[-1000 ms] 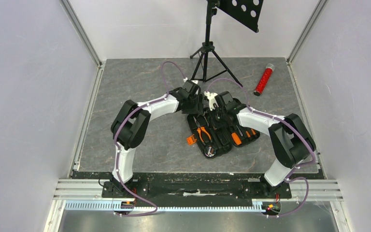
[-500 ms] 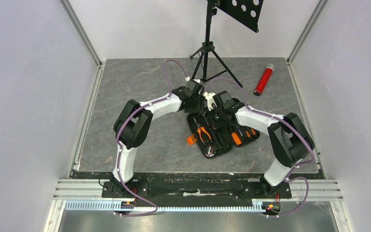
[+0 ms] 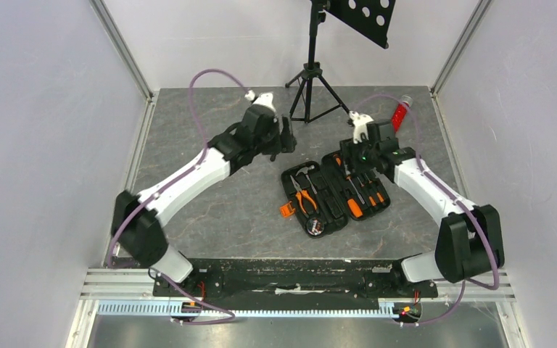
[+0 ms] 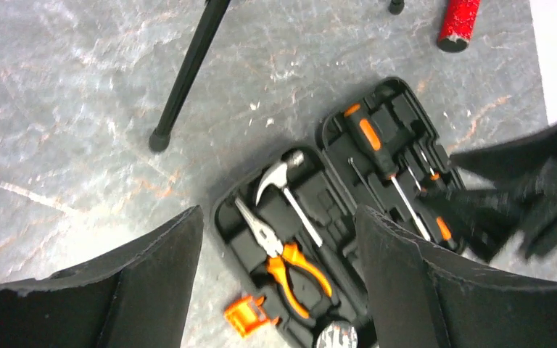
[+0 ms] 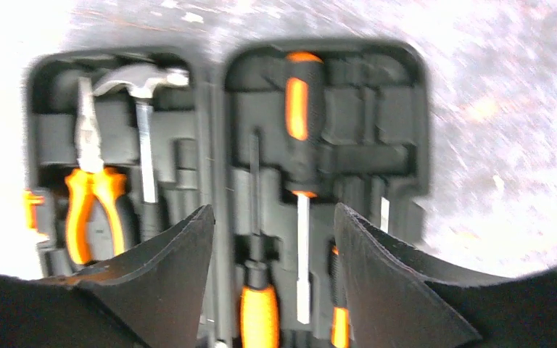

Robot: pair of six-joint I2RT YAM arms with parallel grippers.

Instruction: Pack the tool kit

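Observation:
The tool kit (image 3: 333,192) lies open flat mid-table, a black case with an orange latch (image 3: 286,210) at its left edge. Its left half holds pliers (image 4: 290,264) and a hammer (image 4: 279,177); the right half holds a big screwdriver (image 5: 299,109) and smaller drivers. My left gripper (image 3: 288,138) hangs above the case's back left corner, open and empty (image 4: 277,217). Above the back right corner my right gripper (image 3: 349,154) is also open with nothing between its fingers (image 5: 272,210). It shows blurred in the left wrist view (image 4: 508,210).
A black tripod stand (image 3: 312,80) is at the back centre, one leg (image 4: 188,72) close behind the case. A red glittery tube (image 3: 399,116) lies back right, partly behind my right wrist. White walls enclose the table on three sides.
Both arms have lifted off the case and swung apart, the left to the back left, the right to the back right. The right gripper has opened and the left has widened.

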